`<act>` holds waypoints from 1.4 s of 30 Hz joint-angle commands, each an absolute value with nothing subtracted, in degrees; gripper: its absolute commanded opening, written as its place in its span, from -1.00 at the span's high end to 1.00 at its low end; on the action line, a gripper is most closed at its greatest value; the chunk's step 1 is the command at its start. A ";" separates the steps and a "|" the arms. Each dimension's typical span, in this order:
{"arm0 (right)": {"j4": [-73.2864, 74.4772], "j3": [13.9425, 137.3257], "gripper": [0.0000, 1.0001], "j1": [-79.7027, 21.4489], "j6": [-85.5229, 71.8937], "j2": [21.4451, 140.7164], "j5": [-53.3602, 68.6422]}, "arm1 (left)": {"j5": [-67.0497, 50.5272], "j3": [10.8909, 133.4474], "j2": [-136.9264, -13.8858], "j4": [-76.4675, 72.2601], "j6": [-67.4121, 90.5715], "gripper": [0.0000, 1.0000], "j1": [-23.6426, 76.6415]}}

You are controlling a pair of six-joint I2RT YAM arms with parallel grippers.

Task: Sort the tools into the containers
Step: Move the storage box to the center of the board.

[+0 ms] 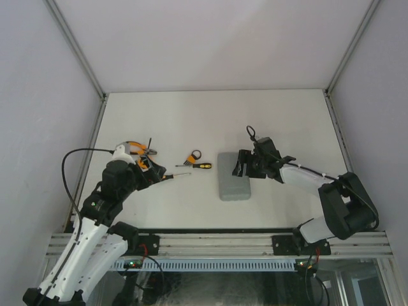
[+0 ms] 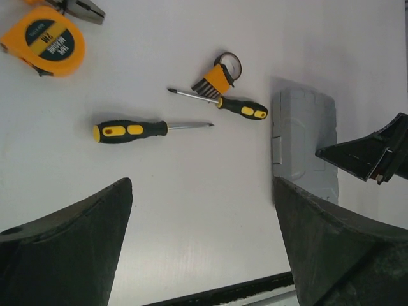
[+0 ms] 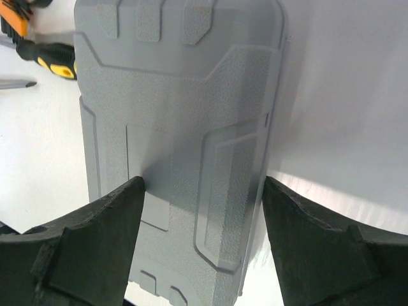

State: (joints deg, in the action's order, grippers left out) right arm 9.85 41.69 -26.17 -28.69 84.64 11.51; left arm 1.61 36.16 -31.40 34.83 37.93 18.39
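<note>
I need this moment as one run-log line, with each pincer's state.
left pincer open near screwdriver | right pincer open over closed case | nothing stowed yet

Looking down from above, the left arm (image 1: 118,182) covers part of the pliers (image 1: 135,148) at 9 o'clock on the worktop (image 1: 210,115). The right wrist view crops the hex-key set (image 3: 13,19) at 11 o'clock and cuts one screwdriver (image 3: 50,58) at the edge. The case (image 3: 178,127) is closed, its compartments unseen.
</note>
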 commanded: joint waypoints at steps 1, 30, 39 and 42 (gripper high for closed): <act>14.72 36.05 -0.44 -29.34 -35.43 80.06 3.77 | 5.68 33.61 -32.76 28.72 43.66 -0.89 23.73; 13.14 27.95 -0.85 -19.82 -39.06 55.23 5.37 | 6.61 24.11 -41.06 9.40 42.38 -1.00 31.17; 7.06 27.77 -0.83 -16.27 -38.49 60.83 15.18 | 0.02 21.44 -42.62 5.71 44.54 -1.00 25.79; 3.22 27.78 -0.83 -18.95 -39.47 62.61 14.39 | 0.02 21.96 -43.14 6.15 43.69 -1.00 25.75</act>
State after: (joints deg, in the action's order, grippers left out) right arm 11.11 27.46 -16.16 -39.77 61.39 12.62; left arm 2.13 22.37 -42.74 9.02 44.03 26.26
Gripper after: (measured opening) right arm 0.917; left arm 0.998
